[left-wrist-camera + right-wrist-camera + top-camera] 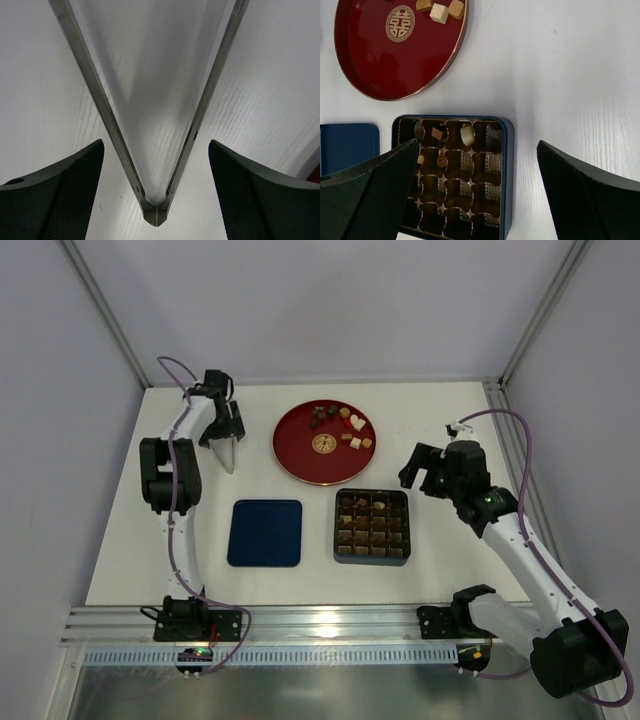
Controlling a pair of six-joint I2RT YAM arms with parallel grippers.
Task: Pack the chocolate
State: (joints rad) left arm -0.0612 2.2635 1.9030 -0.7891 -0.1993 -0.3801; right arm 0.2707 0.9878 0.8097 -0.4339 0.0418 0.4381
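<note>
Tray (481, 192) partly covered; plate (380, 70) and lid (347, 147) cut off
A finger (365, 195) of the right gripper (477, 145) hides the tray's compartments along one edge.

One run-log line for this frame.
left gripper open, empty | right gripper open, empty | chocolate some on plate, some in tray | lid beside tray

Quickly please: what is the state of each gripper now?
Left gripper: open around the tongs, not gripping them.
Right gripper: open, holding nothing.

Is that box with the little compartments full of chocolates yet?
Not full. In the right wrist view the box holds a few chocolates; most compartments are empty, and others sit on the red plate.
</note>
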